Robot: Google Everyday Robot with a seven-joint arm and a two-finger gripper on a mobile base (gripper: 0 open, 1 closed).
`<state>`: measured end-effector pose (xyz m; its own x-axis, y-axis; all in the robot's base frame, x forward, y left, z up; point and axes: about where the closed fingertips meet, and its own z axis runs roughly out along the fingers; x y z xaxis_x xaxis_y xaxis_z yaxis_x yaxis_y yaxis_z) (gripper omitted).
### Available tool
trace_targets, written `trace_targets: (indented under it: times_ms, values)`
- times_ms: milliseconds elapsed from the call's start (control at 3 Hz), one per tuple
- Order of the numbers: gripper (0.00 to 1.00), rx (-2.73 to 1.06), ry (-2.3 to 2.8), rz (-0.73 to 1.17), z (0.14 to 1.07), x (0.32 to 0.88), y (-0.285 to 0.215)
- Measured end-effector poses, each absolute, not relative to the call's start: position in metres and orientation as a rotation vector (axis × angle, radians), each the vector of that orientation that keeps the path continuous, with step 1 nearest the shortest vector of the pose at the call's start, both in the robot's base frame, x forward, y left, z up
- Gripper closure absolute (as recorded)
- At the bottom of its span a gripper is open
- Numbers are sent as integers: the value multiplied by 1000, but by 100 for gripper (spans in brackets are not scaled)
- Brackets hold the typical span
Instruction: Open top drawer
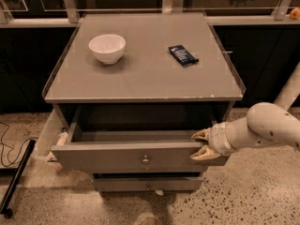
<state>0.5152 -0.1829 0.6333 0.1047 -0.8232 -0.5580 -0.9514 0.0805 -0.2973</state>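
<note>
The top drawer (103, 157) of the grey cabinet stands pulled out, its dark inside showing. Its flat grey front carries a small round metal knob (146, 160) at centre. My gripper (200, 144) comes in from the right on a white arm. It sits at the right end of the drawer front, one fingertip (198, 135) above the front's top edge and the other lower against the panel. The fingers are closed on the front's top edge and hold it.
A white bowl (107, 48) and a dark flat packet (183, 55) lie on the cabinet top (140, 78). A lower drawer (147, 184) shows beneath. A black cable and bar (14, 182) lie on the speckled floor at left.
</note>
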Motion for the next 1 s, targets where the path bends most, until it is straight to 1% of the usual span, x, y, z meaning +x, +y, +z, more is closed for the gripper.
trace_targets:
  times_ms: [333, 1000]
  values:
    - [100, -1756, 1714, 251, 643, 508, -178]
    - [100, -1717, 1756, 274, 638, 469, -186]
